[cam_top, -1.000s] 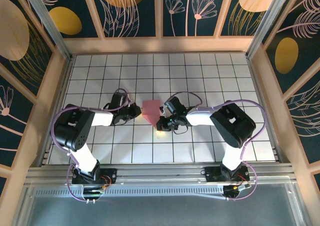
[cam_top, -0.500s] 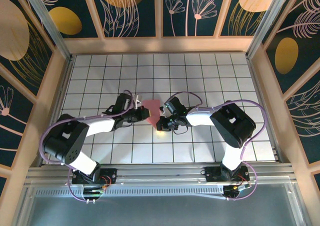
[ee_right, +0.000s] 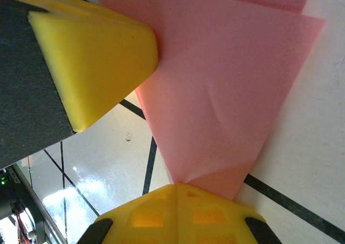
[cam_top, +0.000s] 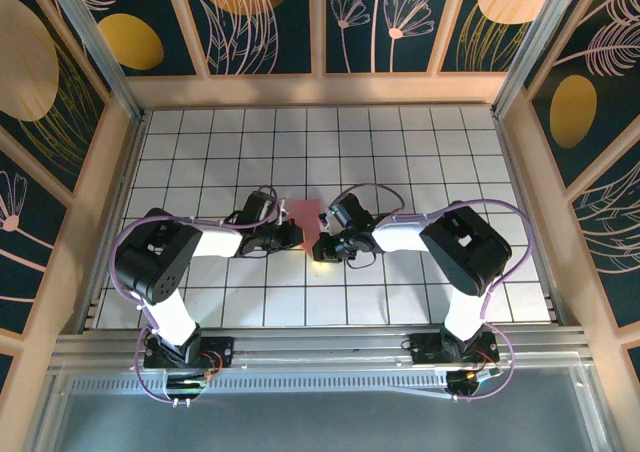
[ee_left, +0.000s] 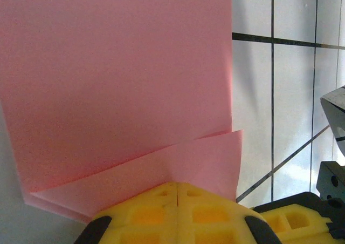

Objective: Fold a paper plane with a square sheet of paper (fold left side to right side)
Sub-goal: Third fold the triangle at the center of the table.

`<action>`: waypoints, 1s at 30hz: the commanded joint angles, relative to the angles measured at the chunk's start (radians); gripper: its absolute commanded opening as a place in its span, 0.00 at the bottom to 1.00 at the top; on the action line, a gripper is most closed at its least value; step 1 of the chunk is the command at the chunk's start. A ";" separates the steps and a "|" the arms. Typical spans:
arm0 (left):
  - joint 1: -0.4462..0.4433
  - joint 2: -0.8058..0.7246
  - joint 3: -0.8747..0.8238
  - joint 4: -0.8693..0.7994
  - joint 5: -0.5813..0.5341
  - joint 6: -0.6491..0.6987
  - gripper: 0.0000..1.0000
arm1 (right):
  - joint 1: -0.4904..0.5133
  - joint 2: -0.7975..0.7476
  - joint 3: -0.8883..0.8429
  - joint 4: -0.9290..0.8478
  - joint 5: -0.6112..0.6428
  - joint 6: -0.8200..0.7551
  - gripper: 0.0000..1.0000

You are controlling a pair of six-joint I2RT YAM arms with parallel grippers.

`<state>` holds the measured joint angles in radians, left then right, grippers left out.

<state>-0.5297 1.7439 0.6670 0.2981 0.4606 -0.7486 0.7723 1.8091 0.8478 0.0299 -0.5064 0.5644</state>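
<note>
Paper caught between two closed grippers.
The square sheet of paper (cam_top: pixel 304 219) lies flat, pink-red, in overlapping creased layers. Its long axis runs away from the arm bases and tapers to a near point. Our left gripper (cam_top: pixel 292 237) meets its near left edge and our right gripper (cam_top: pixel 326 244) meets that point, so neither is nearer. Both sets of jaws are closed pad to pad; we cannot tell whether they nip the paper or merely press it.

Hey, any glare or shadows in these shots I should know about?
Right wrist view: bright glare on the tiled table at lower left. Left wrist view: the pink paper casts a soft shadow along its right edge. Top view: evenly lit, sharp.
</note>
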 commanded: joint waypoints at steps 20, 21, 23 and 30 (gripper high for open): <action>-0.004 0.075 0.008 -0.109 -0.131 -0.007 0.00 | 0.033 -0.034 -0.160 -0.098 0.030 0.014 0.00; -0.004 0.075 0.008 -0.110 -0.131 -0.008 0.00 | 0.033 -0.037 -0.163 -0.099 0.029 0.014 0.00; -0.003 0.075 0.005 -0.107 -0.128 -0.012 0.00 | 0.035 -0.046 -0.168 -0.100 0.026 0.014 0.00; -0.004 0.075 -0.014 -0.077 -0.107 -0.037 0.00 | 0.033 -0.079 -0.174 -0.130 0.037 0.003 0.00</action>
<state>-0.5350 1.7496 0.6857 0.2665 0.4450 -0.7715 0.7853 1.7317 0.7280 0.1322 -0.4870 0.5667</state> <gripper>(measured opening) 0.046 0.054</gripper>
